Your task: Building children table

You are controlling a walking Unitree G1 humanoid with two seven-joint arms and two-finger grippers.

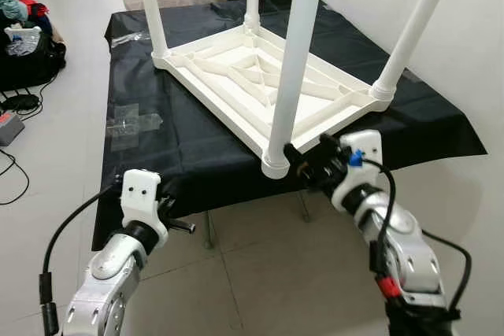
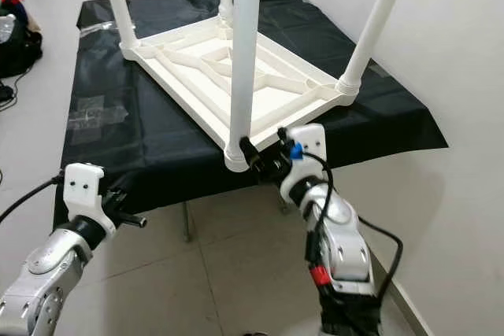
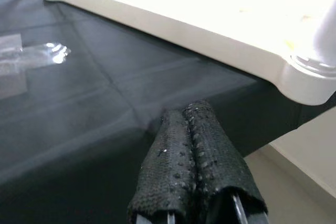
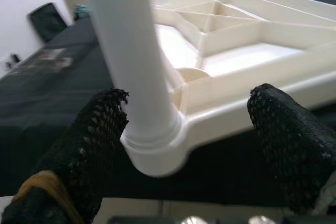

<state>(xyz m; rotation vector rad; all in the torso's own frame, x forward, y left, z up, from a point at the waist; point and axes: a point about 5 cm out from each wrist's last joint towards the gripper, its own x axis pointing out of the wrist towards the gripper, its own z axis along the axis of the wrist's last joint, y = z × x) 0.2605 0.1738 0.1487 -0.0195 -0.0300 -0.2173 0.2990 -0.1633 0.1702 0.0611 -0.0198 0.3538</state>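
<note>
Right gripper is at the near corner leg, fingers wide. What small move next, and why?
Probably move the right gripper to the near leg. Its open fingers are still just short of the leg's base at the upturned table's corner socket. The left gripper hovers shut over the black cloth.

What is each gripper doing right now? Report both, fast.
Left gripper: shut, holding nothing, over the black cloth.
Right gripper: open, fingers beside the near table leg, not clamped.
</note>
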